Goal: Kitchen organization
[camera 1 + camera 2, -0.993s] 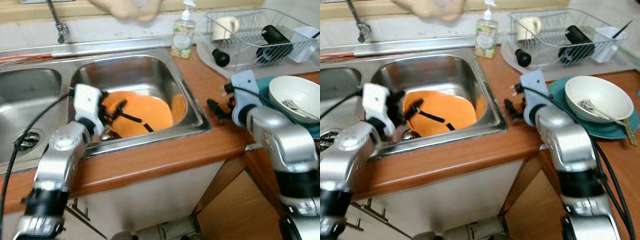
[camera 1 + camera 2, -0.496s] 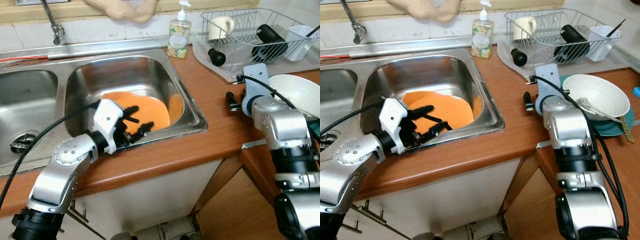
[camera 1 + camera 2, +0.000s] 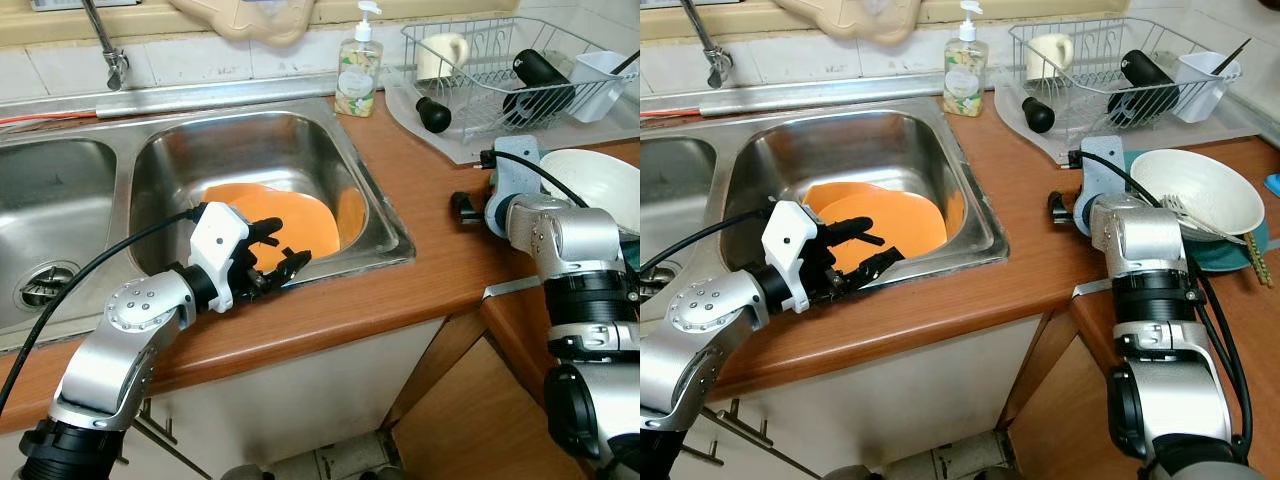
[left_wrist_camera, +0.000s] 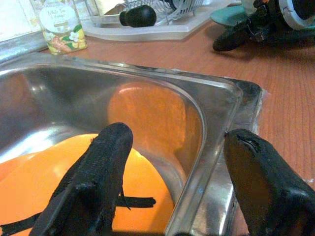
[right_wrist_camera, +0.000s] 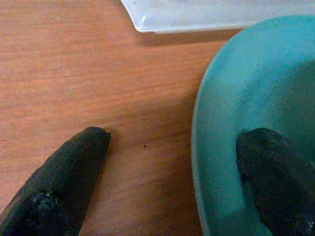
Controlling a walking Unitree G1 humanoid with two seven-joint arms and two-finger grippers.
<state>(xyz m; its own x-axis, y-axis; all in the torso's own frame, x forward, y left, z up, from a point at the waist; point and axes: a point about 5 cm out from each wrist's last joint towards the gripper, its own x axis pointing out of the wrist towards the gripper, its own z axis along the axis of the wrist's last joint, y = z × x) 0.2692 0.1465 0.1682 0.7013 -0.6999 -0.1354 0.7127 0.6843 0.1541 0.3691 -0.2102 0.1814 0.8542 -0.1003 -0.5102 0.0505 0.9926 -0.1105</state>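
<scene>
Orange plate (image 3: 270,220) lies flat-ish in the bottom of the right sink basin (image 3: 375,195), tilted a bit up toward the far right wall, orange reflecting on the steel. Step in hand looks like taking hold of the teal plate on the counter with the right gripper; left gripper (image 3: 270,262) sits at the near rim of the basin, just above the plate's near edge, fingers spread wide, nothing between them; left wrist view shows one finger (image 4: 98,177) over the plate and the other (image 4: 256,182) over the steel rim, not closed on anything. Next move probably needs the right gripper to move further onto the teal plate's edge. Right gripper (image 5: 162,177) hovers low over the wooden counter (image 3: 430,230) at the edge of the teal plate (image 5: 231,128), wide open, one finger (image 5: 64,177) on the wood side, the other (image 5: 266,162) over the teal rim; contact can't be told. White bowl (image 3: 1190,190) with cutlery stacked on that teal plate, just beside the right arm. Behind: dish rack (image 3: 500,60) with a mug, a black item and a white caddy, soap bottle (image 3: 358,65) at the sink's back corner, faucet (image 3: 105,45) over the divider, left basin with drain (image 3: 45,285).
</scene>
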